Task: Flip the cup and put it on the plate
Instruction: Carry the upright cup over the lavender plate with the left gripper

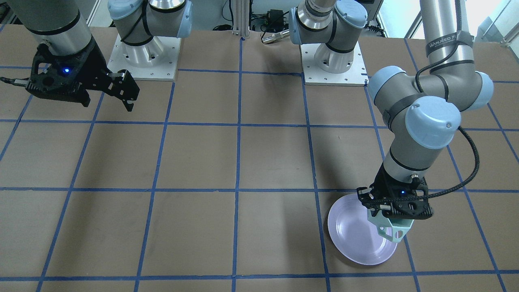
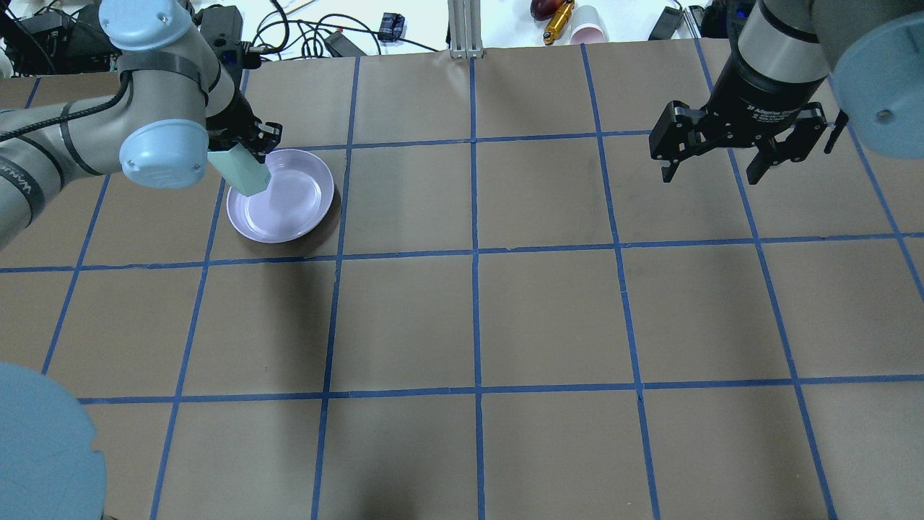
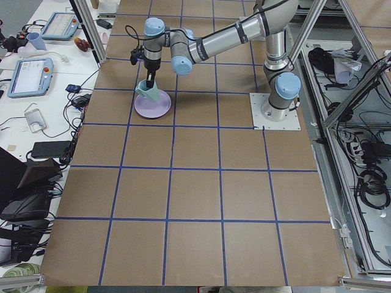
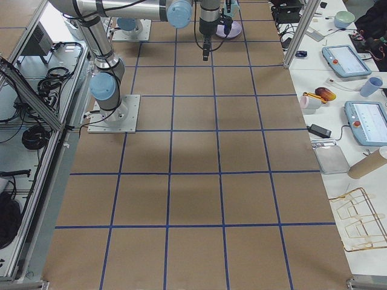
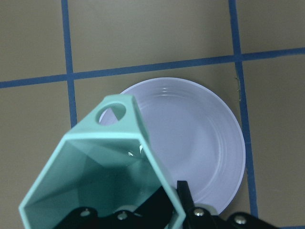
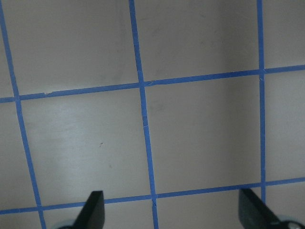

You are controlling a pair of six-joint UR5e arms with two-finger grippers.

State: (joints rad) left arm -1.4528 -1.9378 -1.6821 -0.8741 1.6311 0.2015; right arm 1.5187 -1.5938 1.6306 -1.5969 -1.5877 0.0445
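The cup (image 5: 97, 164), a pale mint-green faceted mug, is held up by the left gripper (image 1: 391, 215), whose jaws are clenched on the wall at its hexagonal rim. It hangs tilted. In the left wrist view its open mouth faces the camera and shows the darker teal inside, and the angular loop handle (image 5: 113, 112) points away toward the plate (image 2: 289, 209). The cup sits over the edge of the lavender plate on the side nearest the left arm. Its lower end is close above the rim, and I cannot tell whether it touches. The plate lies flat on the brown table (image 2: 548, 310), inside one square of the blue tape grid (image 2: 473, 253), with most of its glossy inner surface bare. The right gripper (image 2: 711, 172) hangs well apart from the plate, across the table. Its jaws are spread wide and hold nothing, with only taped table surface below them.
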